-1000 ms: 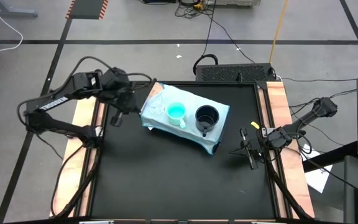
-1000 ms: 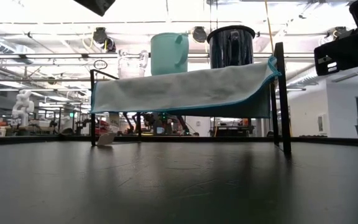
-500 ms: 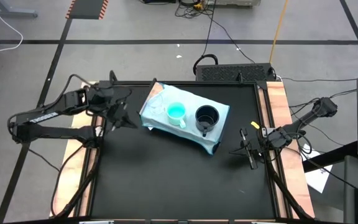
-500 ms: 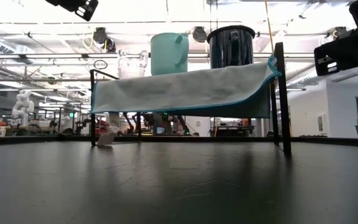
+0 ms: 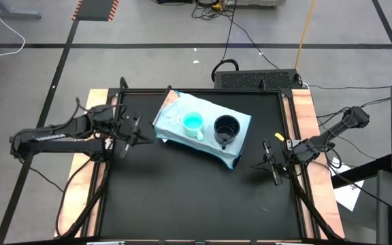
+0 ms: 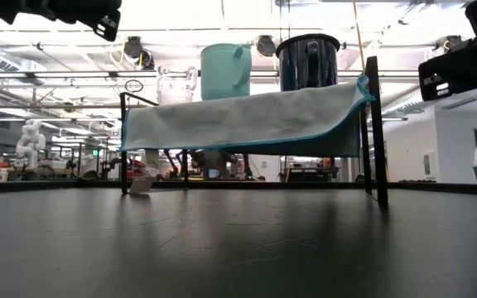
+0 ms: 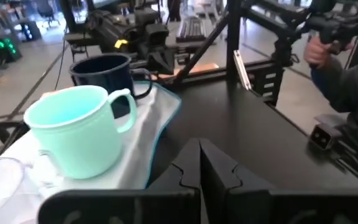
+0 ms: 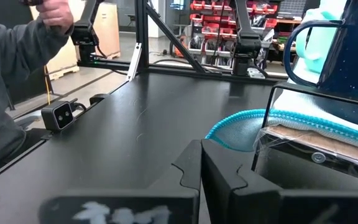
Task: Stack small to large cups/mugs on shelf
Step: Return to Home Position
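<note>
The shelf [image 5: 240,146] is a raised black-legged platform under a light blue cloth, at the table's far middle. Three cups stand on their bases side by side on it: the clear glass cup [image 6: 175,85] at the left end, the teal mug [image 5: 192,122] in the middle, and the black mug [image 5: 226,127] on the right. My left gripper [image 5: 139,133] is shut and empty, just left of the shelf; its wrist view shows the teal mug [image 7: 79,137] and black mug [image 7: 104,71]. My right gripper [image 5: 271,167] is shut and empty, right of the shelf.
Bare black tabletop [image 5: 196,197] lies in front of the shelf. A person in a grey sleeve [image 7: 344,74] stands beyond the table's near side and also shows in the right wrist view [image 8: 11,62]. A small camera block [image 8: 58,114] sits on the table.
My left gripper has drawn back from the shelf's left end toward the table's near-left and come lower, entering the low view's top left. The cups and the shelf have stayed still.
</note>
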